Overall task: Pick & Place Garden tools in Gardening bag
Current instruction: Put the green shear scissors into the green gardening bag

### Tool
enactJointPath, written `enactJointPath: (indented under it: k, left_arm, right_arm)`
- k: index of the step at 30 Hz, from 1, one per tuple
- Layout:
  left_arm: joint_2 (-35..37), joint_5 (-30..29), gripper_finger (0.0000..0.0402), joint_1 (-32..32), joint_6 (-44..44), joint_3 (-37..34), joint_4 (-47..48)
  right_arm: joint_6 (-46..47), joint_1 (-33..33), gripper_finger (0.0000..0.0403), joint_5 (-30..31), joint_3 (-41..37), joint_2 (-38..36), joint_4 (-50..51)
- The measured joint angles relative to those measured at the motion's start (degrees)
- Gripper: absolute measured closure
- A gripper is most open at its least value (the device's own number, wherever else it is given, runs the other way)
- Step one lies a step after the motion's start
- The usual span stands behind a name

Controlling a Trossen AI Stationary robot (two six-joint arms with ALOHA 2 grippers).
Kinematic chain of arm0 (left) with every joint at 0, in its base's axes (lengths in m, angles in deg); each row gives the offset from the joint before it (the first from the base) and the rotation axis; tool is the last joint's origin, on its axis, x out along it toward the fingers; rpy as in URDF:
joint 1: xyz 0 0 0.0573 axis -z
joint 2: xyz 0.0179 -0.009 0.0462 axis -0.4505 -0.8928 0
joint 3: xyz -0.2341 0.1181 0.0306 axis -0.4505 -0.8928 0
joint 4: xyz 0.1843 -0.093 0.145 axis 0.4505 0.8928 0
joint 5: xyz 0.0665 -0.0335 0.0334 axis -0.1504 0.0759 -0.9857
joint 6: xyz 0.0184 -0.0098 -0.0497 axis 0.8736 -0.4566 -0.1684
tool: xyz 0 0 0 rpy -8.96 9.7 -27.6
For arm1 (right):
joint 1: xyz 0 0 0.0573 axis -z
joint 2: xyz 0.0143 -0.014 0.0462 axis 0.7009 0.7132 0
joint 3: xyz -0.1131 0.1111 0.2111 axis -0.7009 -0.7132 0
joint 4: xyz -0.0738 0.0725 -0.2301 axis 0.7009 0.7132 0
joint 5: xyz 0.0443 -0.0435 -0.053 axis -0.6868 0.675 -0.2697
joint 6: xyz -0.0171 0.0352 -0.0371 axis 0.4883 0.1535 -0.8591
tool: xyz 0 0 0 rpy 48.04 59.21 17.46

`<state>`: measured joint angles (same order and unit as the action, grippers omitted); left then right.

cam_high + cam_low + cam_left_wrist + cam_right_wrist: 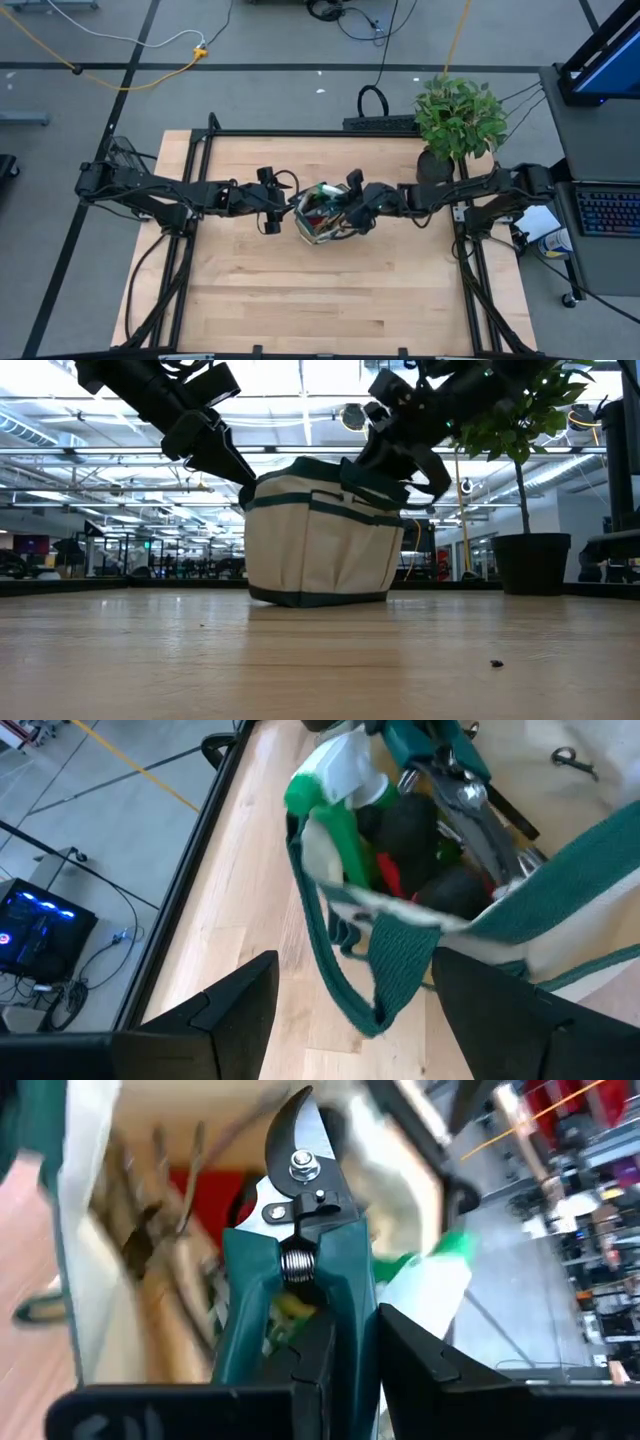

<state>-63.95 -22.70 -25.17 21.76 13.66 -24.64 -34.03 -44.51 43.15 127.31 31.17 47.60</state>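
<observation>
Tabletop bag (322, 215) — shears (295, 1270) in right gripper (345, 1345)

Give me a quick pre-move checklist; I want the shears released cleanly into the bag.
1. Right tool clamped on pruning shears: ok.
2. Shears over the gardening bag opening, blades pointing in: ok.
3. Left tool open, at the bag's rim by the green handle loop: ok.
4. Bag upright on the table: ok.
5. Free space inside among spray bottle and gloves: cannot tell.
</observation>
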Motion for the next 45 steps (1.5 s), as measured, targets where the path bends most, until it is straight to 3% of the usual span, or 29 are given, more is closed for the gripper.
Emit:
enactJointPath:
  k: [8, 24, 29, 35, 45]
  left_arm:
    - [0.00, -0.02, 0.0133, 0.00, -0.15, 0.00, -0.10]
    - [0.00, 0.42, 0.0133, 0.00, -0.16, 0.00, -0.23]
    - [0.00, 0.42, 0.0133, -0.01, -0.15, 0.00, -0.21]
    - [0.00, 0.42, 0.0133, 0.00, 0.67, 0.00, -0.38]
    - [0.02, 0.84, 0.0133, 0.78, 5.84, 0.00, -8.08]
  right_arm:
    - [0.23, 0.78, 0.0331, -12.38, 0.00, 1.04, -0.57]
    - [-0.06, 0.79, 0.0229, -10.14, 0.08, 0.20, -4.10]
    - [0.49, 0.80, 0.0227, -5.17, 0.09, -0.22, -8.29]
    - [3.08, 1.16, 0.0240, -12.93, 0.09, 0.78, -6.54]
    - [7.68, 1.92, 0.0241, -11.62, 0.04, 3.85, -4.20]
